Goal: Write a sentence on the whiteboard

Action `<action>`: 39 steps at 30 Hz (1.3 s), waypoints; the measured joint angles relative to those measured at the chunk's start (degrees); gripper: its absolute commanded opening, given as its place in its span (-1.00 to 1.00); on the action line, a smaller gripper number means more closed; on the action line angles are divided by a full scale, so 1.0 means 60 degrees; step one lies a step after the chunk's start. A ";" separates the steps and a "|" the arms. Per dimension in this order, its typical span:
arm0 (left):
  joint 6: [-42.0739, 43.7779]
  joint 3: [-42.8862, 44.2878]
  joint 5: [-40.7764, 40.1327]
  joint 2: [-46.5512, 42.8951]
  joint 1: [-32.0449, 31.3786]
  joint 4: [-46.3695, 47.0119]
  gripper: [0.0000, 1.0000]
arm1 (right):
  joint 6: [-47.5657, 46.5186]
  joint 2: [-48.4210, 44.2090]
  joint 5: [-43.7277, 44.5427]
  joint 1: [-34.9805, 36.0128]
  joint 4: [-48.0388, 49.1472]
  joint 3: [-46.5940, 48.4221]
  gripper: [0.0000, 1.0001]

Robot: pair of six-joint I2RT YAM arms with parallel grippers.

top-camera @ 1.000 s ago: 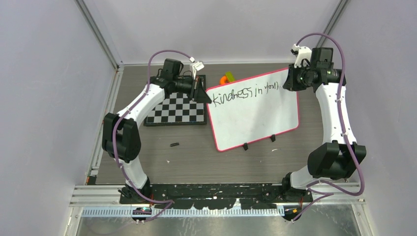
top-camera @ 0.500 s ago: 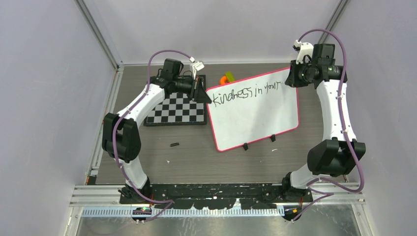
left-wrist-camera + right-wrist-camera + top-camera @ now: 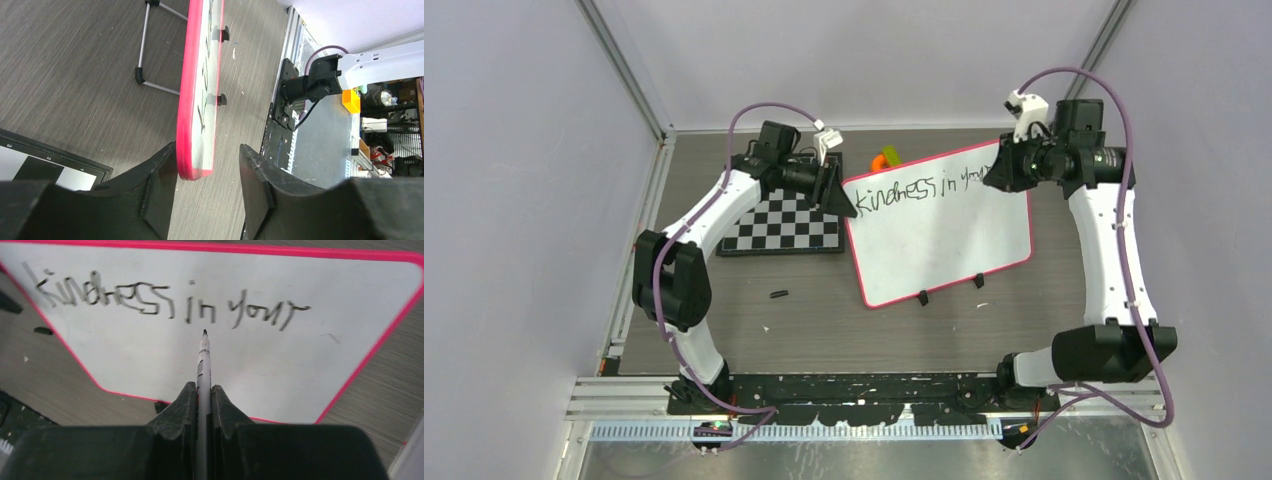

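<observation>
We have the pink-framed white whiteboard's corner between parted left fingers (image 3: 160, 190). Right fingers (image 3: 182, 410) pinch a slim white marker (image 3: 203, 360) for writing.

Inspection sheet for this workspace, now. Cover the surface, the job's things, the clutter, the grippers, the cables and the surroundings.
Surface: dark wood-grain table.
Job's things: whiteboard with a pink frame, propped up on a wire stand. The sentence reads "kindness in your" so far.
Clutter: checkerboard left of the whiteboard, small black piece on the table, orange and green object behind the whiteboard.
Grippers: left gripper straddles the whiteboard's corner, with a gap showing on one side. Right gripper is shut on a marker, its tip under "in"; contact cannot be told.
Cables: purple cable loops over each arm.
Surroundings: pale walls, metal rail at the near edge.
</observation>
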 measured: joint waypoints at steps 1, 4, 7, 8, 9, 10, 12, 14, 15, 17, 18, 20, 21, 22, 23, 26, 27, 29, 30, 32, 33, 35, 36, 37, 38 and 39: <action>0.0033 -0.0025 0.0000 0.0000 0.0000 -0.0047 0.07 | 0.0007 -0.0251 -0.0113 0.0219 -0.0033 -0.0160 -0.99; 0.0138 -0.0229 0.0004 -0.0062 0.0007 -0.0120 0.18 | 0.0095 -0.0976 -0.0408 0.1053 0.0029 -0.0882 -0.99; 0.0193 -0.0586 0.0004 -0.0124 0.0011 -0.0124 0.26 | 0.0372 -0.1450 -0.0612 0.1989 0.0211 -0.1854 -1.00; 0.0186 -0.0729 0.0004 -0.0146 0.0011 -0.0102 0.26 | 0.0503 -0.1497 -0.0619 0.2295 0.0313 -0.2160 -0.99; 0.0164 -0.0900 0.0004 -0.0175 0.0011 -0.0055 0.27 | 0.0586 -0.1508 -0.0608 0.2524 0.0382 -0.2379 -0.99; 0.0131 -0.1064 0.0007 -0.0197 0.0011 -0.0018 0.27 | 0.0714 -0.1486 -0.0546 0.2878 0.0503 -0.2663 -0.99; 0.0015 -0.1341 0.0015 -0.0211 0.0011 0.0095 0.27 | 0.0889 -0.1453 -0.0419 0.3359 0.0699 -0.3075 -0.99; -0.0109 -0.1555 0.0011 -0.0211 0.0007 0.0197 0.27 | 0.1067 -0.1439 -0.0324 0.3778 0.0947 -0.3483 -1.00; -0.0146 -0.1614 0.0015 -0.0211 0.0000 0.0244 0.27 | 0.1122 -0.1446 -0.0317 0.3945 0.1082 -0.3661 -0.99; -0.0255 -0.1668 0.0015 -0.0211 -0.0026 0.0379 0.27 | 0.1239 -0.1450 -0.0306 0.4109 0.1304 -0.3923 -1.00; -0.0324 -0.1701 0.0018 -0.0211 -0.0047 0.0514 0.27 | 0.1300 -0.1479 -0.0306 0.4131 0.1494 -0.4080 -0.99; -0.0441 -0.1770 0.0022 -0.0211 -0.0095 0.0769 0.25 | 0.1384 -0.1566 -0.0313 0.4138 0.1730 -0.4324 -0.99; -0.0525 -0.1803 0.0026 -0.0211 -0.0127 0.0860 0.24 | 0.1457 -0.1621 -0.0321 0.4153 0.1872 -0.4462 -1.00; -0.0586 -0.1825 0.0026 -0.0211 -0.0160 0.0954 0.22 | 0.1530 -0.1665 -0.0339 0.4171 0.1989 -0.4568 -0.99; -0.0637 -0.1836 0.0026 -0.0204 -0.0200 0.1024 0.20 | 0.1585 -0.1712 -0.0364 0.4186 0.2142 -0.4674 -0.99; -0.0820 -0.1836 0.0047 -0.0168 -0.0331 0.1271 0.13 | 0.1676 -0.1785 -0.0470 0.4248 0.2481 -0.4885 -0.99; -0.0863 -0.1836 0.0051 -0.0138 -0.0357 0.1344 0.10 | 0.1679 -0.1796 -0.0506 0.4280 0.2575 -0.4940 -0.99; -0.0922 -0.1836 0.0055 -0.0062 -0.0401 0.1464 0.05 | 0.1657 -0.1800 -0.0528 0.4353 0.2710 -0.4998 -0.99; -0.0991 -0.1836 0.0058 -0.0004 -0.0423 0.1555 0.04 | 0.1621 -0.1800 -0.0521 0.4390 0.2790 -0.5020 -0.99; -0.1082 -0.1836 0.0058 0.0117 -0.0455 0.1647 -0.02 | 0.1563 -0.1800 -0.0484 0.4419 0.2914 -0.5031 -0.99; -0.1111 -0.1836 0.0058 0.0175 -0.0459 0.1683 -0.05 | 0.1537 -0.1800 -0.0452 0.4444 0.2998 -0.5031 -0.99; -0.1158 -0.1836 0.0055 0.0251 -0.0459 0.1716 -0.12 | 0.1512 -0.1796 -0.0404 0.4466 0.3180 -0.5031 -1.00; -0.1173 -0.1836 0.0055 0.0273 -0.0459 0.1749 -0.14 | 0.1512 -0.1800 -0.0368 0.4488 0.3260 -0.5031 -0.99; -0.1213 -0.1836 0.0055 0.0288 -0.0459 0.1774 -0.19 | 0.1508 -0.1796 -0.0324 0.4510 0.3344 -0.5042 -1.00; -0.1246 -0.1836 0.0055 0.0288 -0.0463 0.1796 -0.24 | 0.1504 -0.1800 -0.0295 0.4510 0.3406 -0.5053 -0.99; -0.1279 -0.1836 0.0051 0.0288 -0.0463 0.1821 -0.29 | 0.1486 -0.1800 -0.0240 0.4524 0.3501 -0.5093 -0.99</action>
